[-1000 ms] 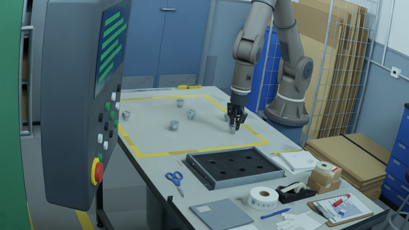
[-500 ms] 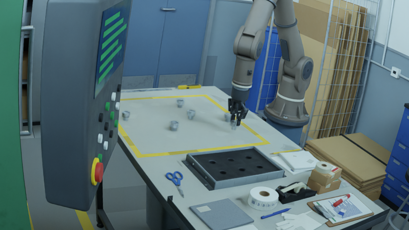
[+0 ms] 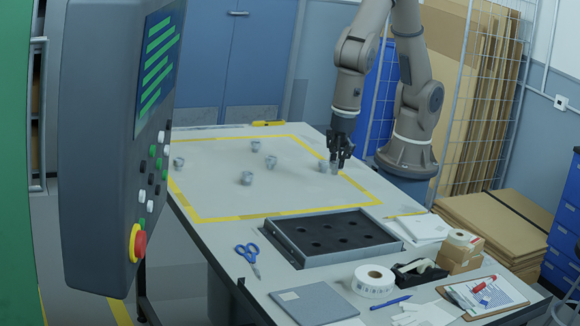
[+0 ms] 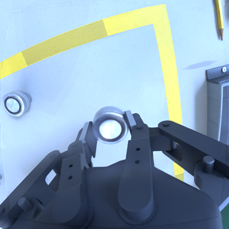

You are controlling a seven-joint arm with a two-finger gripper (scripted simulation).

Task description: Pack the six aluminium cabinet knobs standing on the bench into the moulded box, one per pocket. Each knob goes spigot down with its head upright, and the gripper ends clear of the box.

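Inside the yellow-taped area at the back of the bench, several aluminium knobs stand upright. One knob (image 3: 334, 166) (image 4: 110, 127) hangs above the bench at the right side near the tape, and I hold it in my closed gripper (image 3: 336, 165) (image 4: 106, 131). A second knob (image 3: 323, 166) (image 4: 16, 103) stands just to its left. Others stand further left: one (image 3: 271, 161), one (image 3: 255, 145), one (image 3: 246, 177) and one (image 3: 178, 163). The moulded box (image 3: 332, 236) lies in front of the taped area, with dark foam and round pockets that look empty.
The box's metal rim (image 4: 218, 97) shows at the right edge of the wrist camera. Scissors (image 3: 249, 255), a label roll (image 3: 373, 280), a tape dispenser (image 3: 417, 271), a notepad (image 3: 422, 227) and a pencil (image 3: 405, 215) lie around the box. A control panel (image 3: 117, 138) stands at the left.
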